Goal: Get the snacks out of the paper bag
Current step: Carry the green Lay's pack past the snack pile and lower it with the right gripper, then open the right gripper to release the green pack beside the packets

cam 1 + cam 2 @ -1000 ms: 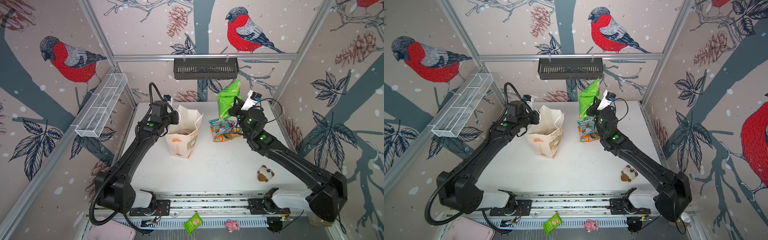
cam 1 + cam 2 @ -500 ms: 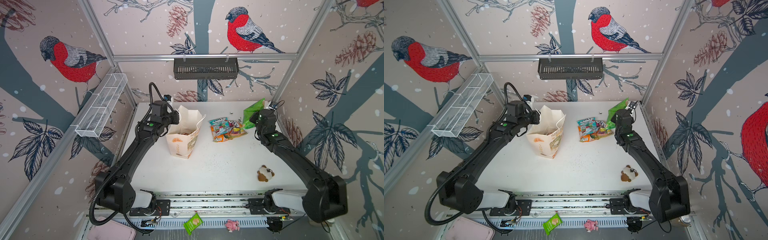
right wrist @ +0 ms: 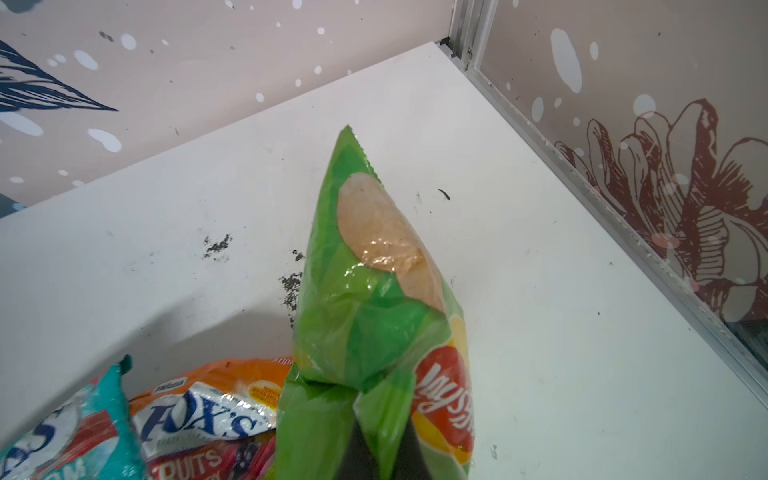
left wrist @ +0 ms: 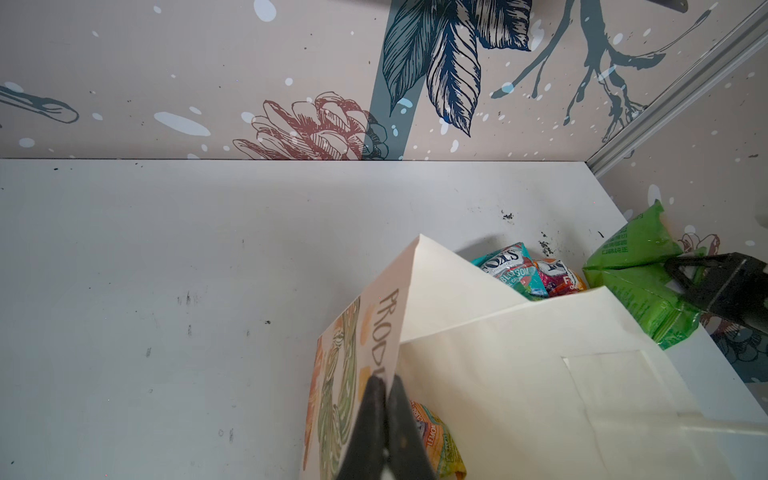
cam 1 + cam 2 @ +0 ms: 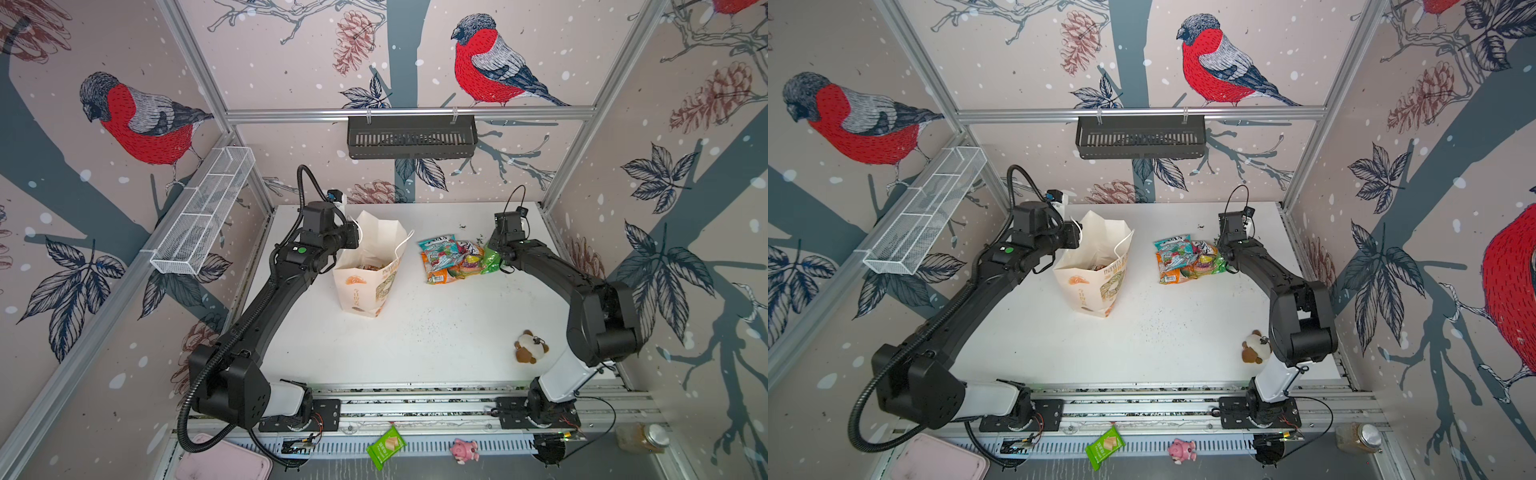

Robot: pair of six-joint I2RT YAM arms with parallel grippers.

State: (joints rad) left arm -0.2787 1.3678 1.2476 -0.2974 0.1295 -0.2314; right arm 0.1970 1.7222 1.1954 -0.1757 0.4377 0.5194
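— From above: paper bag (image 5: 365, 286) upright on the white table (image 5: 415, 345), mouth open, cord handles loose. Just beside, a heap of crinkly foil snacks (image 5: 444, 257) in teal, orange and purple. Hides both sets of jaws under the wrists.
— Clearer up close. Left wrist view: left gripper (image 4: 384, 384) pinched shut on the bag's stiff, creased rim; down inside, an orange packet (image 4: 436, 440).
— Right wrist view: right gripper (image 3: 382, 440) clamped on the glossy green Lay's packet (image 3: 365, 299), puffy and wrinkled, at the heap's edge, possibly touching the table.
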